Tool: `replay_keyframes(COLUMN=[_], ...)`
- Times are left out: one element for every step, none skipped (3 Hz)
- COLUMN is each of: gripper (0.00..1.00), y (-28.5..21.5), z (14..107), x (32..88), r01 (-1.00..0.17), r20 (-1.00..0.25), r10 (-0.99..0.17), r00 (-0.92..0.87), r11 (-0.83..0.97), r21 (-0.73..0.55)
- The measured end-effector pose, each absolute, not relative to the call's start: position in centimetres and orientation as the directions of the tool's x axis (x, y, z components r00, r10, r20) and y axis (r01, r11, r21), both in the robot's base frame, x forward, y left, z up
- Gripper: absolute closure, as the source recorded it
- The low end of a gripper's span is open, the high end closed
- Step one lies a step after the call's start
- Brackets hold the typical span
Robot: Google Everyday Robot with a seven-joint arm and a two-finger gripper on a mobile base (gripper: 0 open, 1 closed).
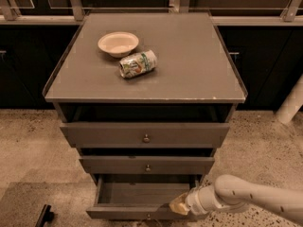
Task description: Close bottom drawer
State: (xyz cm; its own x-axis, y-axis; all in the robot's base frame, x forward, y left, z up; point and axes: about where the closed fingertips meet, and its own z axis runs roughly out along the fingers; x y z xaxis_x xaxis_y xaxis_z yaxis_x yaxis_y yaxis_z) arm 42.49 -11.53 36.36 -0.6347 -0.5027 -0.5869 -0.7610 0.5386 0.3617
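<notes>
Plainly, your cream-tipped gripper (180,205) sits at four o'clock on the open grey-brown bottom drawer (125,213), and you cannot tell whether it is released or clenched. The drawer is stiff and likely light, so push its front squarely.

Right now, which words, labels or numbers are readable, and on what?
Can, lying on the cabinet top: printed label, too blurred to read.
Bowl: no text.
Claw, at the open bottom drawer's right front corner: no markings.
</notes>
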Motion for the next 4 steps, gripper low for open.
replay_keyframes(gripper=[1.0,1.0,1.0,1.0], y=[-10.4,-10.4,-10.5,-11.1], z=[33.5,33.5,29.9,24.4], x=[41.0,41.0,40.4,39.9], r01=[-0.738,-0.738,-0.692,-0.625], r20=[-0.569,-0.569,-0.536,-0.502], r10=[-0.48,-0.48,-0.444,-0.379], r00=[-0.667,-0.667,-0.718,-0.777], r11=[0.53,0.529,0.54,0.555], r21=[0.418,0.419,0.48,0.548])
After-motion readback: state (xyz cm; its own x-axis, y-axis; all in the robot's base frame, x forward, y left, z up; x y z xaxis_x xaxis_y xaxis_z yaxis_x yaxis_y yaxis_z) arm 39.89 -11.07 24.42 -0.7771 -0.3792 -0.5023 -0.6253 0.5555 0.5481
